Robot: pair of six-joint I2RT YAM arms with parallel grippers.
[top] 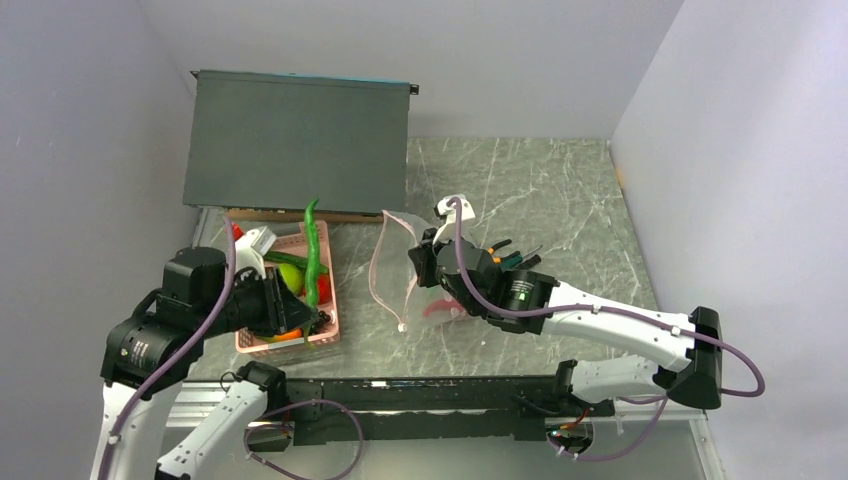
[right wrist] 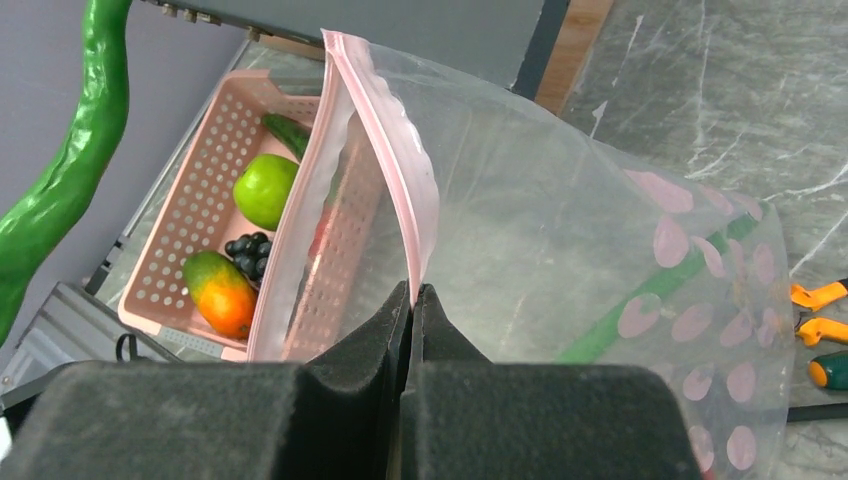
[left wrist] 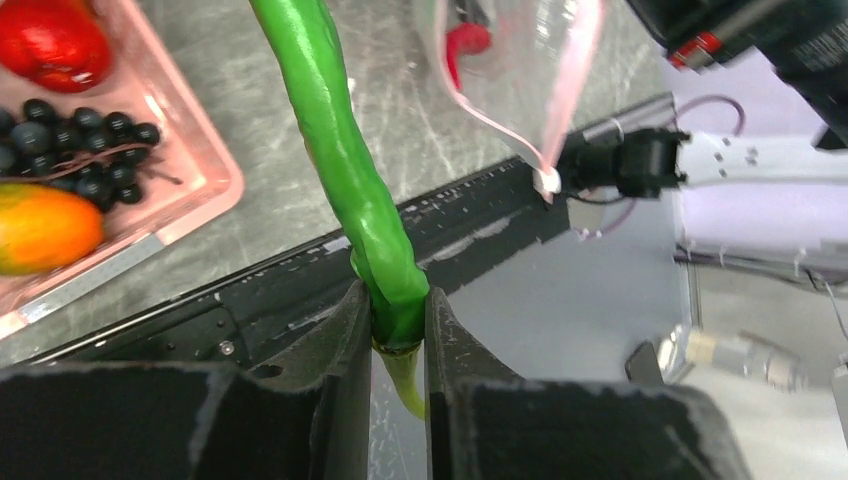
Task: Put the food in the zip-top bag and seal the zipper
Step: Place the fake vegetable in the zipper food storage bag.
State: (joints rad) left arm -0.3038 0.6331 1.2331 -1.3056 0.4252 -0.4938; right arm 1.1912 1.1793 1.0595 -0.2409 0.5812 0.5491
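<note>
**Pod in left hand, bag mouth held by right**

Left hand [left wrist: 398, 318]: closed on the long green pod [left wrist: 335, 140], pinching it just above the stem end. The stem tip pokes out below the fingers. From the top camera the pod stands roughly upright over the right side of the pink basket [top: 332, 325]. It is clear of the other food and not in the bag.

Right hand [right wrist: 412, 300]: fingers fully together, clamped on one lip of the zip-top bag [right wrist: 560, 220], right on the zipper [right wrist: 400, 150]. The bag hangs lifted over the bench [top: 540, 190], just right of the basket. Its mouth gapes open toward the basket and the pod. The other lip sags free, and a small white tab [left wrist: 545, 180] sits at the low end of the strip.

In the basket:
- green apple [right wrist: 265, 190]
- mango [right wrist: 220, 295]
- grape bunch [right wrist: 248, 255]
- red fruit [left wrist: 50, 40]
- a darker green pod [right wrist: 285, 132] at the far end

A green streak [right wrist: 650, 290] shows through the bag wall. Can't tell if it's inside the bag or behind it. Something red [left wrist: 465, 45] also shows low in the bag, and I can't tell whether it's print or food.

The pliers [right wrist: 820, 310] lie on the bench right of the bag, apart from it. A grey box [top: 300, 140] stands behind the basket.
</note>
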